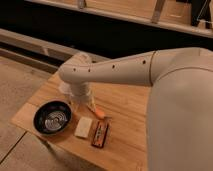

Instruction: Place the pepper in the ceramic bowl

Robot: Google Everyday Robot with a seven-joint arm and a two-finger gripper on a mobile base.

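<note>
Wooden worktop (pixel 131 106) carries everything in the camera view. White arm (pixel 125 70) reaches in from the right, bends at a rounded wrist and points down over the left-centre of the worktop. Hand (pixel 83 103) sits under that wrist, well above the wood and mostly hidden by the arm, so I cannot tell if it is apart, together or clamped on anything. Pepper (pixel 98 113) is on the worktop just right of the hand, orange-red, slanting down to the right. Its upper end is by the hand in the view, contact unclear. Ceramic bowl (pixel 42 120) is at the front-left corner, dark with a pale swirl inside, left of the hand and apart from the pepper. Pale block (pixel 83 127) lies just right of the bowl. Dark rectangular item (pixel 100 134) with red-orange markings lies just beside the block, in front of the pepper.
</note>
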